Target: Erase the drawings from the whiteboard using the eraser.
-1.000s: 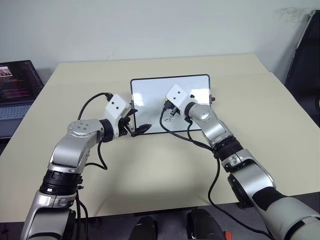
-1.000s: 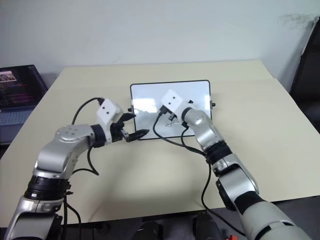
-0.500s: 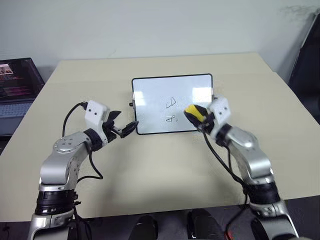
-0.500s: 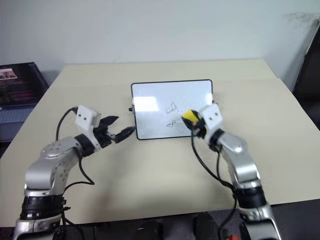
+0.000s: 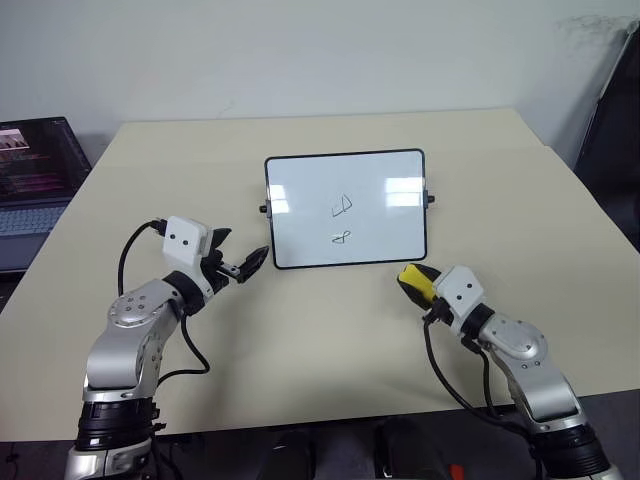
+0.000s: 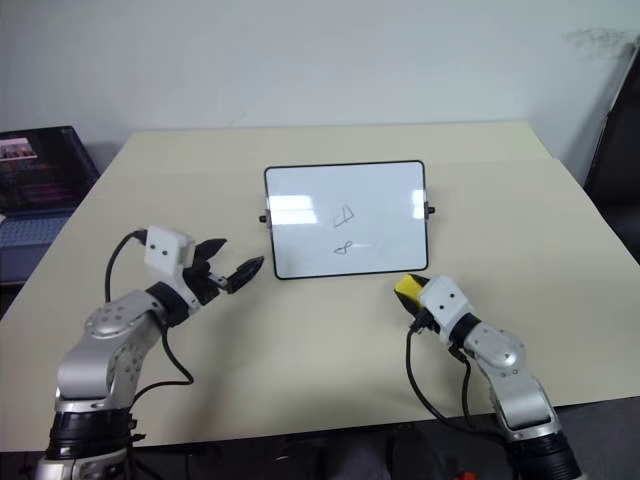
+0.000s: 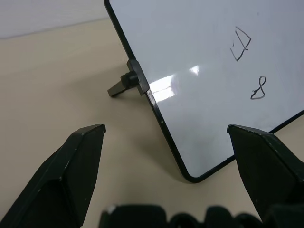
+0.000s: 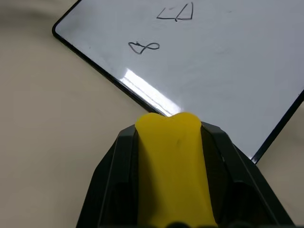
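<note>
**Eraser in the grip, two doodles on the board**

The whiteboard [image 5: 346, 209] lies in the middle of the beige table [image 5: 300, 340], glossy, black-framed, a small black knob on each short side. The drawings [image 5: 342, 220] sit near its centre: a triangle-like shape above, a small loop below it, the upper one broken by gaps.

On the right, the right gripper [image 5: 416, 284] hovers just off the board's near right corner, its black fingers clamped on the eraser [image 5: 415, 282]. The yellow block pokes forward between them, its rounded end aimed at the board's edge but apart from the board.

On the left, the left gripper [image 5: 240, 264] stands with jaws spread wide and nothing between them, pointing at the board's near left corner. From its wrist camera, the two fingers [image 7: 71, 175] frame that rounded corner and the left knob [image 7: 124, 84], no contact.

A laptop [image 5: 35, 180] sits at the far left, off the table.
</note>
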`<state>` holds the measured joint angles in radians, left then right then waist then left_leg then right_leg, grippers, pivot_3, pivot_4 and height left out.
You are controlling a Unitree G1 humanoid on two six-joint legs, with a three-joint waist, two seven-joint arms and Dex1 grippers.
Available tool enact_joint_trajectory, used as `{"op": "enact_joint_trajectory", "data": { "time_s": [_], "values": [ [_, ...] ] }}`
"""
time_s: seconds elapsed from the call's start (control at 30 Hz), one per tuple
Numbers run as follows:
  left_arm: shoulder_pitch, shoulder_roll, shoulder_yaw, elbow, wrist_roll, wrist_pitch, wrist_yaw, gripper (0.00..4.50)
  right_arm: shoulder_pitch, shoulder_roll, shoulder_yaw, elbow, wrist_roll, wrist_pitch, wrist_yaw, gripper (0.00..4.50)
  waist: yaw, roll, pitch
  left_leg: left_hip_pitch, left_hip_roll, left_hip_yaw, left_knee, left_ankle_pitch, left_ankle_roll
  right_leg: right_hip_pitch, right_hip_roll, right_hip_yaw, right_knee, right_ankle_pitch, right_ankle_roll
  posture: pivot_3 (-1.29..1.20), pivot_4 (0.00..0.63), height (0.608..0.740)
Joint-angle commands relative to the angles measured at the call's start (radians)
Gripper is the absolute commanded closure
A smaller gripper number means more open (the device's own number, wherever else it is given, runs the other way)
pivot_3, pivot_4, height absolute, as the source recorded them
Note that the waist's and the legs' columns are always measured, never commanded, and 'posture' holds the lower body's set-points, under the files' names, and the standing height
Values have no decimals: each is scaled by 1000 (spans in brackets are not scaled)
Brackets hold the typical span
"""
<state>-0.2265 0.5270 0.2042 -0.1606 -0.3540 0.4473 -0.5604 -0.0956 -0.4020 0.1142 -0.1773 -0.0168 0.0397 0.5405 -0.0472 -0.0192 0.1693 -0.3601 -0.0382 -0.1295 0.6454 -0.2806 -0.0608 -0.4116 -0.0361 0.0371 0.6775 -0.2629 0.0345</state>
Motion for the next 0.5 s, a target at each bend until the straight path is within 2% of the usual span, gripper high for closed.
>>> {"op": "enact_joint_trajectory", "data": {
  "time_s": [0.03,0.27,0.5],
  "values": [
    [-29,6,39,-32,-26,-17,4,0,-62,46,23,-37,27,-19,-4,3065,-1,0,0,1,0,0,0,0,0,0,0,0,0,0,0,0,150,740],
    [-25,53,38,-56,-82,32,-62,0,-291,161,73,69,-12,56,-54,3065,-3,-1,1,2,0,-2,0,0,0,1,0,0,0,0,0,0,150,740],
    [-65,101,-18,-50,-55,25,-114,0,-625,268,88,529,-101,-102,-184,3066,-2,-3,1,1,-1,-2,-1,0,0,0,1,-1,0,0,-1,0,150,740]
  ]
}}
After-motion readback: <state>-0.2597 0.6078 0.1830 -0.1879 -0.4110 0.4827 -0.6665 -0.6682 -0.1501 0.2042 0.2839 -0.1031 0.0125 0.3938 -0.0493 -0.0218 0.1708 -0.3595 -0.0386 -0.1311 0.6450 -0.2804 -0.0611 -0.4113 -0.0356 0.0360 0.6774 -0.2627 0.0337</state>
